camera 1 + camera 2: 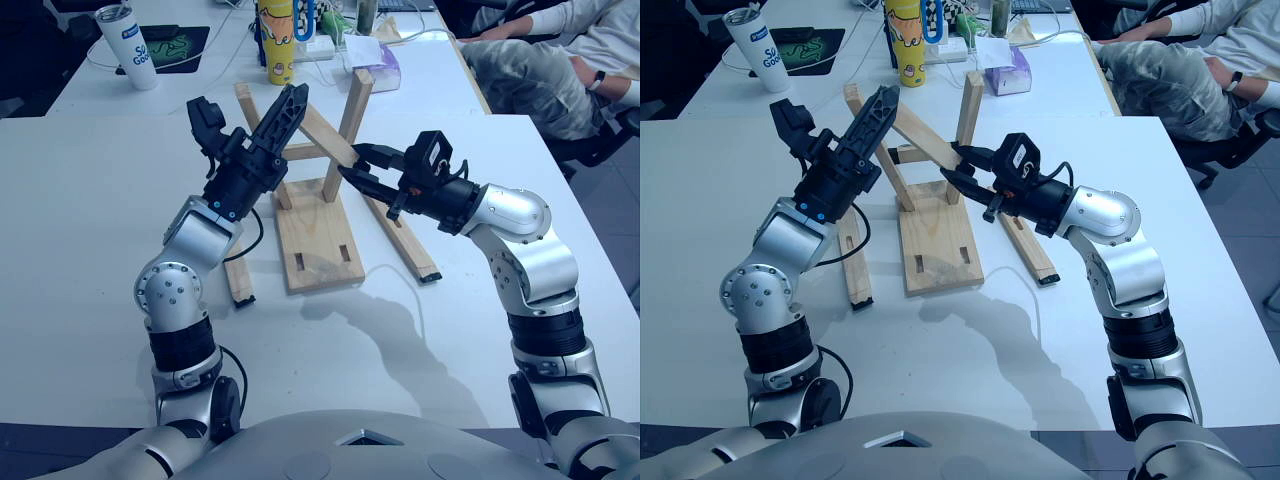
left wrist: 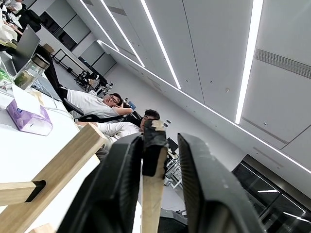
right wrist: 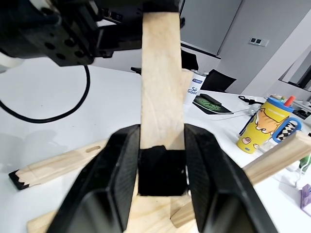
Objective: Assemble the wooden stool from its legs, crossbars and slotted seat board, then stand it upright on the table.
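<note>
- The white counter (image 1: 80, 200) is carrying all the stool parts.
- The slotted seat board (image 1: 318, 250) is lying flat at the middle of the counter and is serving as the landmark here.
- Two loose legs are lying flat, one (image 1: 238, 280) just beside the seat board's left edge and one (image 1: 405, 245) just beside its right edge.
- Two leaning legs (image 1: 352, 115) (image 1: 258, 140) are standing at the far end of the seat board.
- The raised crossbar (image 1: 325, 133) is slanting in the air above the seat board's far end.
- The left end effector (image 1: 296, 98) is closing narrowly on the raised crossbar's upper, dark-capped end, above the seat board's far left corner.
- The right end effector (image 1: 352, 162) is clamping the raised crossbar's lower end, above the seat board's far right part.
- The other crossbar (image 1: 303, 152) is bridging the two leaning legs above the seat board.
</note>
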Controlling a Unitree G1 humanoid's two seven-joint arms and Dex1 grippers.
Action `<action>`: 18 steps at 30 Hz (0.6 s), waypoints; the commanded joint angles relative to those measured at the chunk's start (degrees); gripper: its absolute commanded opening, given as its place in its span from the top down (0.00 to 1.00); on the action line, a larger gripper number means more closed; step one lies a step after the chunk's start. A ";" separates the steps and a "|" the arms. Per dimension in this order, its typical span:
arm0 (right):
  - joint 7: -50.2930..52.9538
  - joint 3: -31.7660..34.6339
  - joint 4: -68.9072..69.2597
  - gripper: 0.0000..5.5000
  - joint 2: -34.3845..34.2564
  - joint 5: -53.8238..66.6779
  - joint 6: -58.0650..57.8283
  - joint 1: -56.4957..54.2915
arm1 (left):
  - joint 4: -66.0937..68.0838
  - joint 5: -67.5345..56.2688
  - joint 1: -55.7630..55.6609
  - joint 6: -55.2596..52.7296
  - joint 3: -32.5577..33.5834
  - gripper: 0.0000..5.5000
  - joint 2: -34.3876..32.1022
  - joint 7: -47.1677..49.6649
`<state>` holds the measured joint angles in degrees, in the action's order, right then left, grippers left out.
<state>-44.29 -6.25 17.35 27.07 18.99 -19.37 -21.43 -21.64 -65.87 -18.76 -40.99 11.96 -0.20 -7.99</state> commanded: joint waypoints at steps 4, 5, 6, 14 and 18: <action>0.05 -0.98 -0.68 0.76 -0.13 -1.54 1.95 -0.66 | 0.99 -0.91 -0.27 0.26 -0.71 0.91 -1.01 0.26; 0.09 -1.01 -0.76 0.76 -0.13 -1.58 2.07 -0.68 | 1.07 -0.96 -0.32 0.32 -0.74 0.91 -1.11 0.24; 0.14 -1.03 -0.85 0.76 -0.13 -1.60 2.17 -0.72 | 1.13 -1.02 -0.37 0.37 -0.75 0.91 -1.18 0.24; 0.68 0.50 -1.32 0.69 -0.92 1.22 -0.11 -1.85 | 3.61 0.50 -0.78 2.43 0.95 0.92 -1.53 1.86; 2.23 3.15 -1.02 0.59 -2.12 5.22 -3.98 -2.98 | 4.82 1.82 -0.24 3.82 2.08 0.92 -2.11 3.17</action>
<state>-43.37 -5.05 15.77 25.80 21.84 -20.89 -22.61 -17.45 -64.98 -19.00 -37.83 13.43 -1.65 -5.79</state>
